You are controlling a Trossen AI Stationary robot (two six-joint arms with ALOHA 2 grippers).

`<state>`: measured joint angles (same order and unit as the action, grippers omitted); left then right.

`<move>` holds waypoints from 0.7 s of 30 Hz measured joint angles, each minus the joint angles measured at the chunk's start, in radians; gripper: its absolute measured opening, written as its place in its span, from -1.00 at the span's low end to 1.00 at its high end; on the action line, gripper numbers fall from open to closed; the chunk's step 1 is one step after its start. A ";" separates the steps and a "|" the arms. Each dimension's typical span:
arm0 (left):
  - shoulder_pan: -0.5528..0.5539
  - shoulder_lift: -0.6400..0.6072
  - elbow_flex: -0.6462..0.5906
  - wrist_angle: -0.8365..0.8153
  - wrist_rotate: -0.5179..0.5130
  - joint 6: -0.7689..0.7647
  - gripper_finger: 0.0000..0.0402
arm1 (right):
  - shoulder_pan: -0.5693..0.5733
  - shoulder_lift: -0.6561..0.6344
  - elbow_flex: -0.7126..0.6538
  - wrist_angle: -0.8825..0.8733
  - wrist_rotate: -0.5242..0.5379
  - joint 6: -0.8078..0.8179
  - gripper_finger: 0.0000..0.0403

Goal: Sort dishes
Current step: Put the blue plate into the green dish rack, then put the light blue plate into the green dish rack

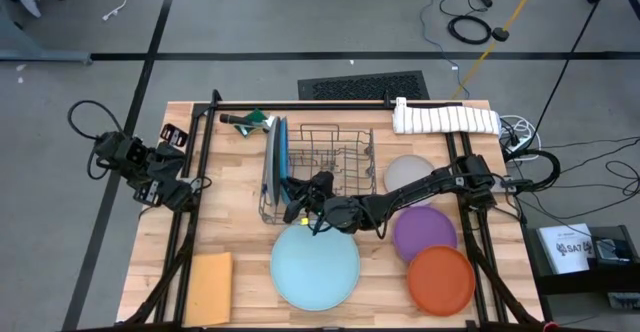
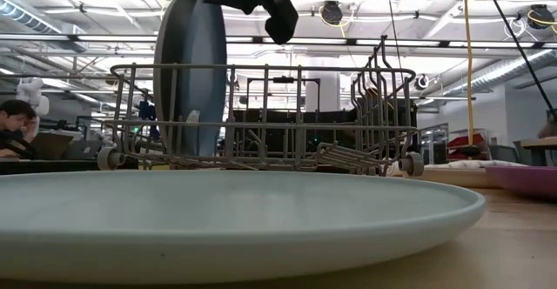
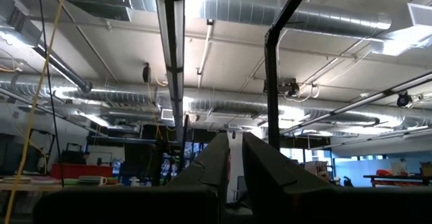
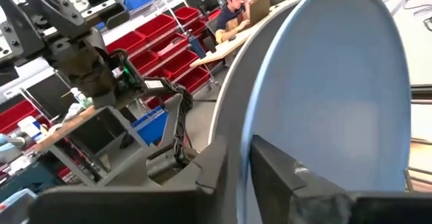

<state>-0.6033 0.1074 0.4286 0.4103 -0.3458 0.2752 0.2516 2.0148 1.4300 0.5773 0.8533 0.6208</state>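
Note:
Two large plates stand on edge at the left end of the wire rack: the grey-blue plate and, to its right, the bright blue plate. My right gripper reaches in from the right and is letting go of the bright blue plate. The pale teal plate lies flat in front of the rack. The light grey plate, purple plate and orange plate lie flat at the right. My left gripper is shut, parked off the table's left edge. My right gripper is opening around the bright blue plate's rim at its near side, one finger on each face. It comes in from the table's right side. The plate stands upright, its lower edge between the rack's wires.
A tan square sheet lies at the near left corner. A black-handled brush and a white ribbed cloth lie along the far edge. The rack's right half holds no plates. A dark frame rail spans the far side.

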 joint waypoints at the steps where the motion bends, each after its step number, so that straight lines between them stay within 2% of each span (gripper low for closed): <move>1: 0.000 0.000 0.000 0.000 0.000 0.000 -0.77 | 0.000 0.000 0.000 0.000 -0.003 -0.001 -0.63; 12: 0.000 0.000 0.000 0.000 0.000 0.000 -0.77 | -0.003 0.000 0.000 0.001 -0.026 -0.010 -0.14; 21: 0.000 0.000 0.000 0.000 0.000 -0.001 -0.77 | 0.025 -0.007 0.000 0.066 -0.050 -0.209 -0.07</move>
<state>-0.6033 0.1074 0.4286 0.4099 -0.3458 0.2744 0.2762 2.0078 1.4300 0.6438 0.8036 0.4122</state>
